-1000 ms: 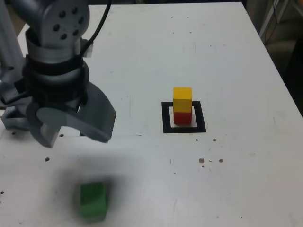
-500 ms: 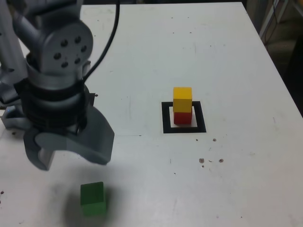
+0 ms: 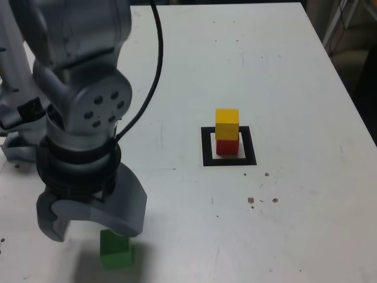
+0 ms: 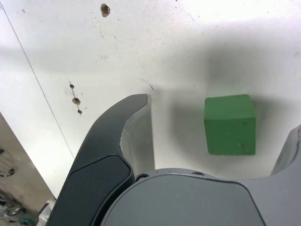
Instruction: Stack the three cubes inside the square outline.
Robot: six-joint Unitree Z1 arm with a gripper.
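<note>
My tool [image 4: 220, 134] stands wide above the plain green block [image 4: 230, 126], which sits between my jaws on the table [image 4: 117, 70]; it looks light and stiff, best taken by opposite side faces.

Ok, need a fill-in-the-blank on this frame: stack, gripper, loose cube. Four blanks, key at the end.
1. The yellow cube sits on top of the ____ cube.
2. That stack stands inside the black square outline, whose centre is ____ in colour.
3. The cube outside the outline is ____.
4. The jaws of the gripper are ____, with nothing gripped.

Missing words: red; off-white; green; open.
</note>
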